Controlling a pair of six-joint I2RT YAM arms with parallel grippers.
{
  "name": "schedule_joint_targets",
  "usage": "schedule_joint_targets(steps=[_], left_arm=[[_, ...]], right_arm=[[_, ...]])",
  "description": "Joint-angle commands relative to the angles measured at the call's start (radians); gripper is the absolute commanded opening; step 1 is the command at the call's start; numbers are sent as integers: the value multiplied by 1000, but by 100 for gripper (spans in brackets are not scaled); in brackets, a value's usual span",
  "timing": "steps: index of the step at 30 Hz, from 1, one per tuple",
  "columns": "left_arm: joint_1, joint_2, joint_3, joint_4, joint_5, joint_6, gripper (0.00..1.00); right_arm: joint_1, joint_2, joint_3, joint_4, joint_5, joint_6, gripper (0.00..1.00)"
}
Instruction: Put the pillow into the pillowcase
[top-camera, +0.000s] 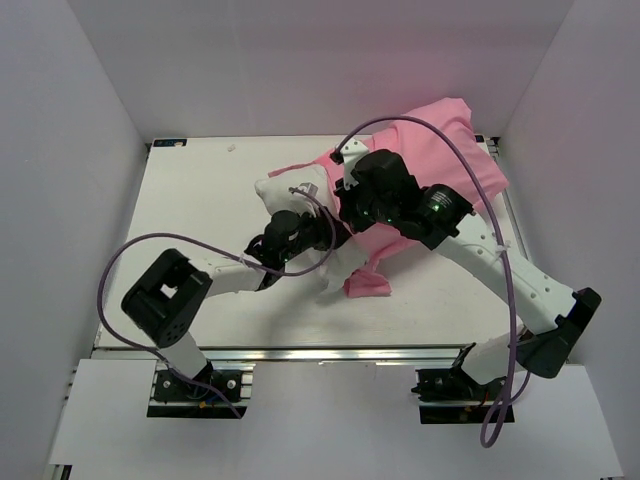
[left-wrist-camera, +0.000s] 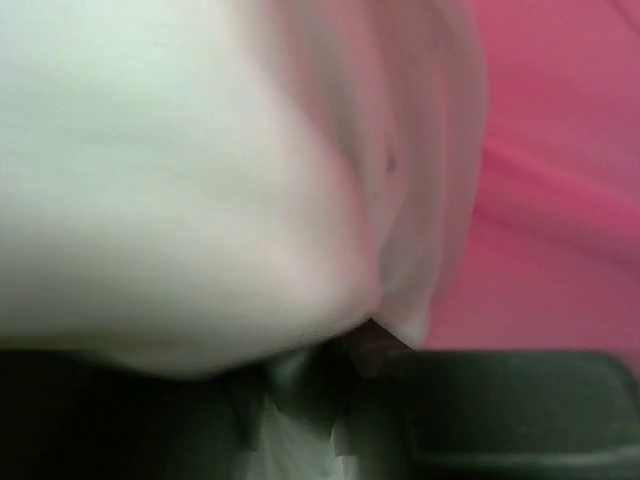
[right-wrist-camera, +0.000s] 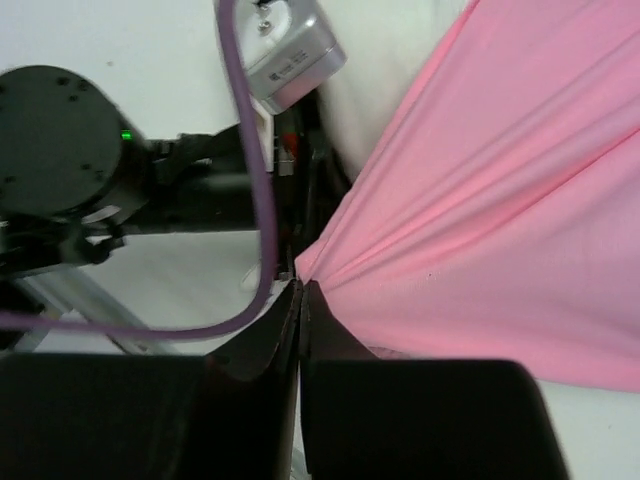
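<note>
The white pillow (top-camera: 288, 189) lies mid-table, its right part inside the pink pillowcase (top-camera: 445, 135), which stretches to the far right corner. A pink corner (top-camera: 368, 285) hangs off near the front. My left gripper (top-camera: 322, 235) is at the pillow's near edge. In the left wrist view it (left-wrist-camera: 310, 400) is half open with white pillow (left-wrist-camera: 180, 200) fabric between its fingers, and the pillowcase (left-wrist-camera: 560, 200) is just to the right. My right gripper (right-wrist-camera: 300, 285) is shut on a gathered edge of the pillowcase (right-wrist-camera: 500, 220), next to the pillow (right-wrist-camera: 390, 60).
The two wrists are crowded together over the pillow's middle. The left arm (right-wrist-camera: 60, 140) and its purple cable (right-wrist-camera: 262, 200) pass close to the right gripper. White walls enclose the table (top-camera: 190, 200) at the back and sides.
</note>
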Motion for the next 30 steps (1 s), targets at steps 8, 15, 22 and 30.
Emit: schedule_joint_targets(steps=[8,15,22,30], left_arm=[[7,-454,87,-918,-224,-26,98],[9,-835,24,-1359,-550,-201,98],[9,-933,-24,-1568,-628,-330,98],[9,-970,-13,-1646,-667,-376,98]], right_arm=[[28,110,43,86,133,-2,34],[36,213,104,71,105,-103,87],[140,492,313,69,360,-269,89],[125,808,523,-29,486,-265,89]])
